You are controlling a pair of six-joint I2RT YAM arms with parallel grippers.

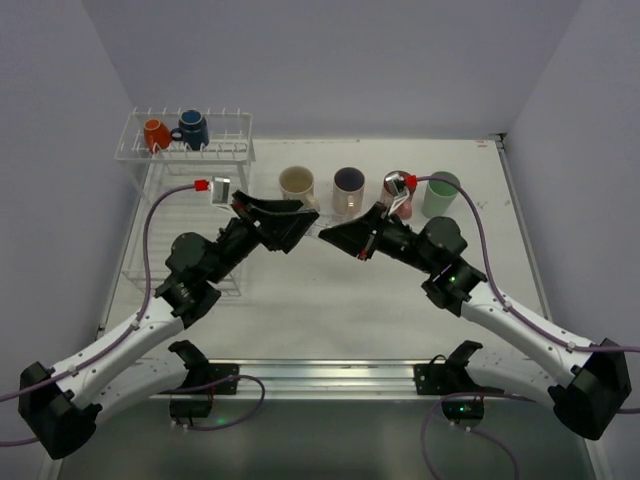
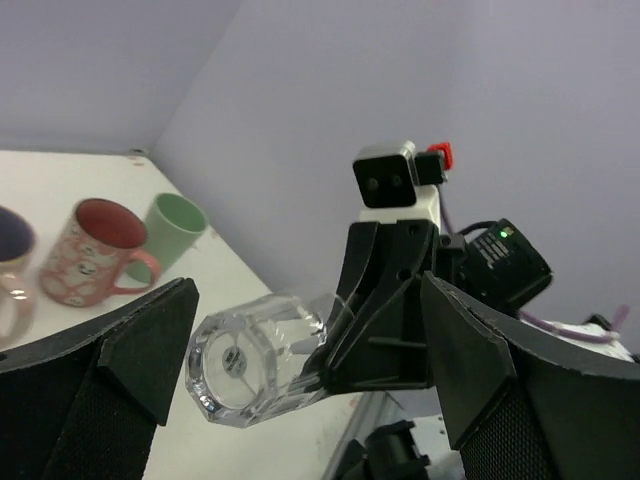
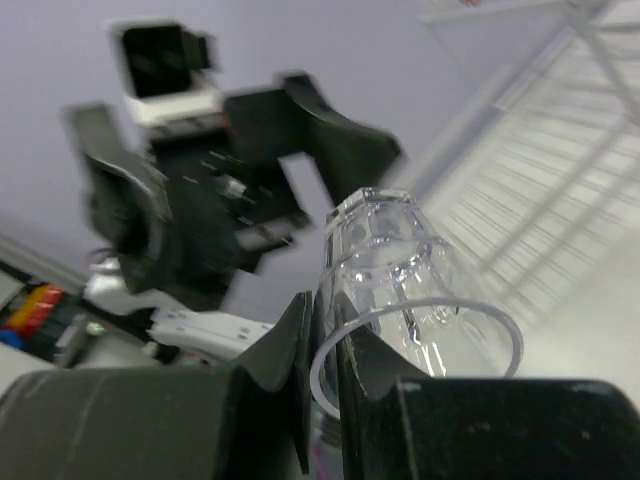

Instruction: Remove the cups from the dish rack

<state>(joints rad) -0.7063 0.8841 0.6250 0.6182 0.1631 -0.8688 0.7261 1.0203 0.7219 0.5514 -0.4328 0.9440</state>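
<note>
White table, grey walls: right gripper [image 1: 335, 235] clamps a clear glass [image 3: 400, 270] at its mouth end, long axis level, base pointing left between the spread-open left gripper [image 1: 303, 228] jaws. Orange mug [image 1: 156, 134] and dark blue mug [image 1: 192, 129] sit on the dish rack [image 1: 225, 152] upper shelf, far left, left gripper nearer. No legible writing

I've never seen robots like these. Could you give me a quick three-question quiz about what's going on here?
1. How many mugs stand on the table, outside the dish rack?
2. True or false: the orange mug sits on the rack's upper shelf.
3. What does the right claw grip? A. a spoon B. a clear glass C. a plate

Key: 1. Four: cream mug, purple-lined mug, pink mug, green mug. 2. True. 3. B.
</note>
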